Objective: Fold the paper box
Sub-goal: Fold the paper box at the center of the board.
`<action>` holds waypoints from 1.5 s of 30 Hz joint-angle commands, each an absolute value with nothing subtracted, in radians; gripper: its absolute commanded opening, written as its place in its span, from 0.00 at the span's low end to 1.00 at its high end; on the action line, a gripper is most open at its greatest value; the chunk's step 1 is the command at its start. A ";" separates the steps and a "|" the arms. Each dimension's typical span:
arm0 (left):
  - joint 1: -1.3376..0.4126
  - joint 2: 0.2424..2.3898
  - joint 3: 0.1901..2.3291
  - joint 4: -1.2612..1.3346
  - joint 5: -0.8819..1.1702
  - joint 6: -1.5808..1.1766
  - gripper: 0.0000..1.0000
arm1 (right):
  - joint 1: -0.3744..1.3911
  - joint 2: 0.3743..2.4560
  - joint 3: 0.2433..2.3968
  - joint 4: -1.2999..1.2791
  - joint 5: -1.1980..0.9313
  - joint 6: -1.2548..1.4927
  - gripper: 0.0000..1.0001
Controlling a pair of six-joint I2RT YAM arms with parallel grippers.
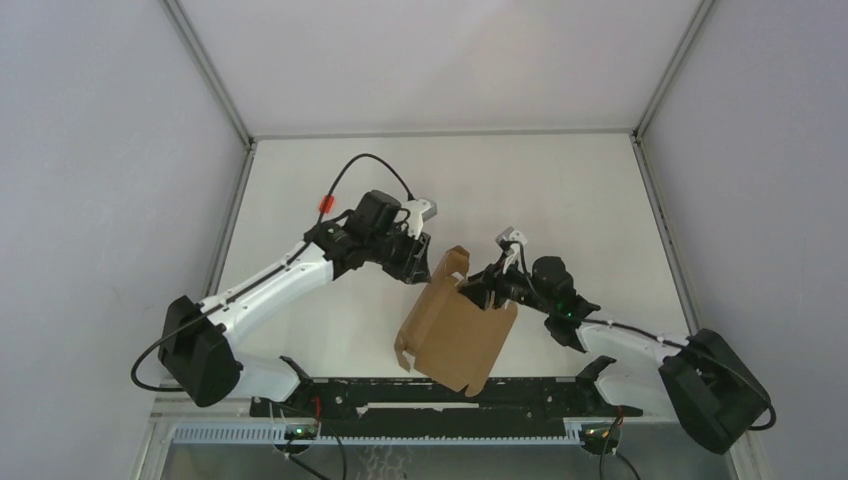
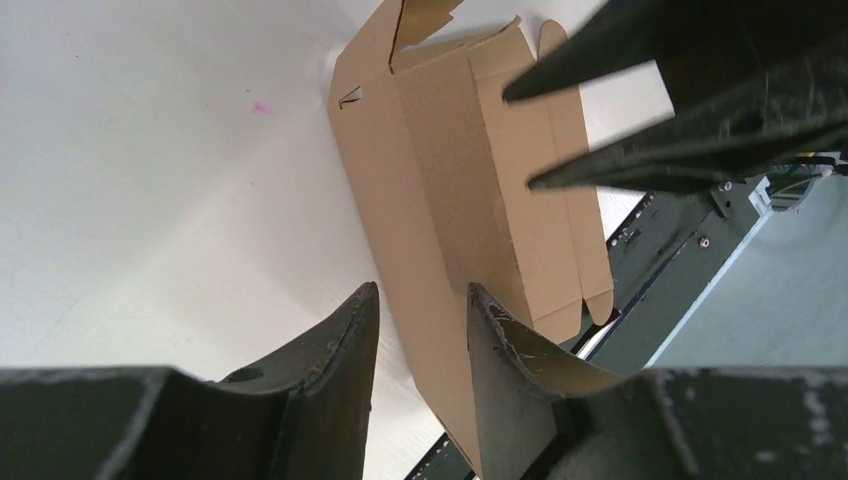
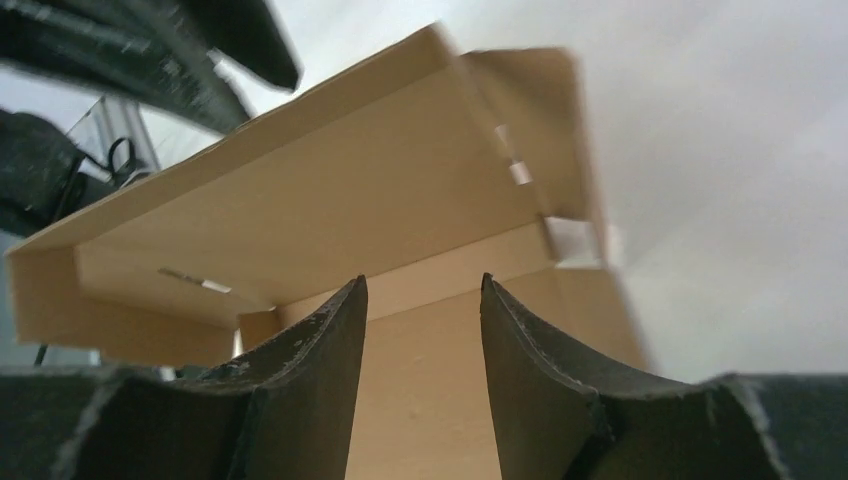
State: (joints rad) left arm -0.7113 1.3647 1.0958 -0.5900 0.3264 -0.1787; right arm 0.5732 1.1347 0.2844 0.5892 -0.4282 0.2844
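Paper box (image 1: 455, 335) between left end effector (image 1: 420, 268) and right end effector (image 1: 487, 290), both half-open, hold unclear, near black rail (image 1: 350, 392)

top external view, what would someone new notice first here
The half-folded brown paper box stands out at the middle of the white table, with a flap raised at its far end. The two arms reach in from either side, meeting at that far end: the left pincer on the box's left and the right pincer on its right, both with fingers apart.
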 commanded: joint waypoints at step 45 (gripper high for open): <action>-0.419 1.084 0.911 -0.470 0.268 -0.460 0.38 | 0.838 1.486 0.270 0.700 -0.137 0.645 0.39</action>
State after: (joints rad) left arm -0.6125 1.1473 0.9512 -0.4587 0.3477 -0.3538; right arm 0.8513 1.4776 0.2707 0.6720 -0.1444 0.6365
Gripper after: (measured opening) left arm 0.422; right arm 0.393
